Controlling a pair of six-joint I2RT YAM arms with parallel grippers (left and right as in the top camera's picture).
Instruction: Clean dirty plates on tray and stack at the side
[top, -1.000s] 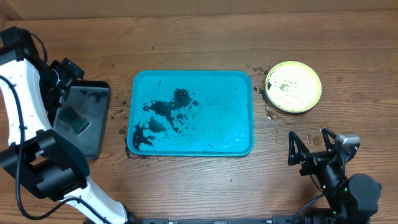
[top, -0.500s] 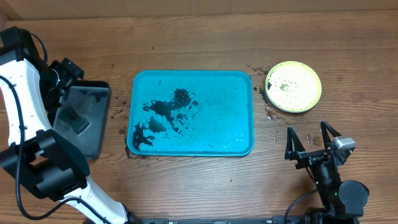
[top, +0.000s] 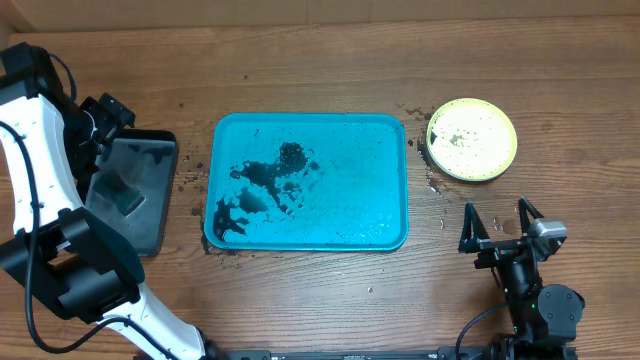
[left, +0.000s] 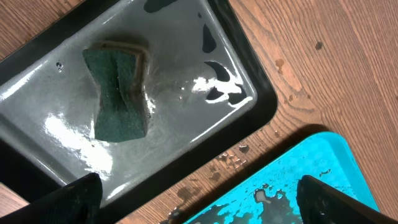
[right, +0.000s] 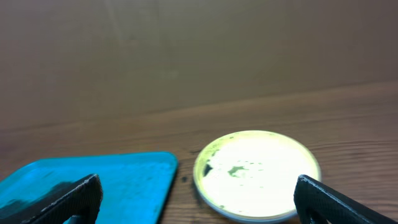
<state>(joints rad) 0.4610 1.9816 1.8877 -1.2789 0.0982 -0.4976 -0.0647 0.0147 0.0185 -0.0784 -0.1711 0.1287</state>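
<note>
Since a second ago only the right tool (top: 496, 216) has moved: it has drawn a little nearer the plate and squared up from its slight tilt, while the left arm, both trays and the plate lie as they did. Its fingers stand wide apart with nothing between them, over bare bench (top: 320, 60) just below the yellow-green rimmed plate (top: 472, 139). That plate sits on the wood just beside the upper right corner of the turquoise tray (top: 372, 200), off it; its pale face carries a scatter of dark specks. The turquoise tray holds dark smears (top: 268, 180) gathered in its left half, under a wet sheen. To its left, a black tray (left: 250, 118) with a grey inside holds a green sponge (left: 118, 93) lying in a film of water. The left tool (left: 199, 199) hangs above that tray, fingers spread far apart, gripping nothing. Dark droplets (top: 432, 182) dot the wood between tray and plate.
</note>
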